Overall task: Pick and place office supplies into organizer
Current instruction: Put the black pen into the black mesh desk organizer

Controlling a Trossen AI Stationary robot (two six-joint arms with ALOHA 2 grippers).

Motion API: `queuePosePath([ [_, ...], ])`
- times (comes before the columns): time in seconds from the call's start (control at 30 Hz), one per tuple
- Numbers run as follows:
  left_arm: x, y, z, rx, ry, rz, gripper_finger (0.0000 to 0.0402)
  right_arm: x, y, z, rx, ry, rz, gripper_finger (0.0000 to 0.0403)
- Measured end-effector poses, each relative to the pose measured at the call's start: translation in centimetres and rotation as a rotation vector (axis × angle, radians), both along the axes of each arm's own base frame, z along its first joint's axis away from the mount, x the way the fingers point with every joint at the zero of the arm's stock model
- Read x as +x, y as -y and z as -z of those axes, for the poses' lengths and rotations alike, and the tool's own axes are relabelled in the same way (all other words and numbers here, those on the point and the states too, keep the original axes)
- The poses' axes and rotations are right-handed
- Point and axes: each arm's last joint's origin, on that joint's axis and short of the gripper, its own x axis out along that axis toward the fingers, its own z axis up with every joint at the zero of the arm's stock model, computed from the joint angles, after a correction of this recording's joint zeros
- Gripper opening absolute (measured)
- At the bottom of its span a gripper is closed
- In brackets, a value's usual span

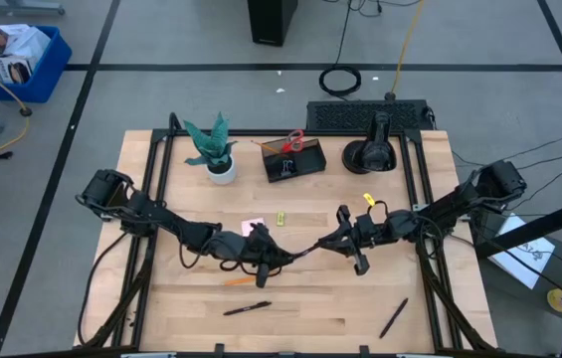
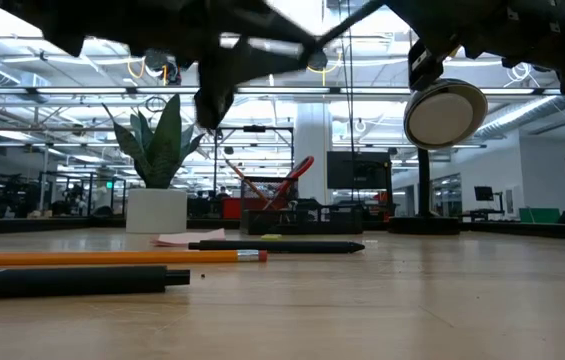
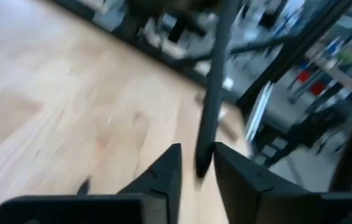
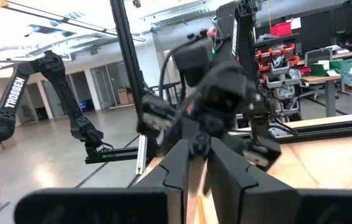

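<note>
Right gripper (image 4: 202,163): two dark fingers (image 4: 179,165) rising close together with only a narrow gap between them, pressed on a thin dark pen (image 4: 199,149) seen end-on. Just beyond the tips, the left gripper (image 4: 219,102), a blurred dark mass of housing and cable. Light wooden table (image 4: 325,174) to one side. Behind, a black upright post (image 4: 126,68), and farther off on the grey floor another dark arm lettered TROSSEN (image 4: 20,90).

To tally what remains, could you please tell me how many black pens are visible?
3: a front-centre pen and a front-right pen lie on the table; the held pen is in the right claw mid-table. Others may hide under arms.
</note>
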Motion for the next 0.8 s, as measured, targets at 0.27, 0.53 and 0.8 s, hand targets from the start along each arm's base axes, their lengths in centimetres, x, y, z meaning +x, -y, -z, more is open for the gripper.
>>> queuePosePath([
  [0.27, -0.9, 0.0, 2.1, 0.007, -0.232, -0.031, 0.0177, 0.1, 0.1, 0.7, -0.009, -0.072, 0.048, 0.0027],
  [0.53, -2.1, 2.2, 2.5, 0.041, -0.256, -0.052, 0.0204, 0.4, 1.1, 0.8, -0.071, -0.079, 0.173, 0.0027],
  [0.8, -3.8, 5.2, 2.3, 0.148, -0.19, -0.171, 0.0202, 3.3, 2.0, -1.1, -0.183, -0.145, 0.247, 0.0027],
])
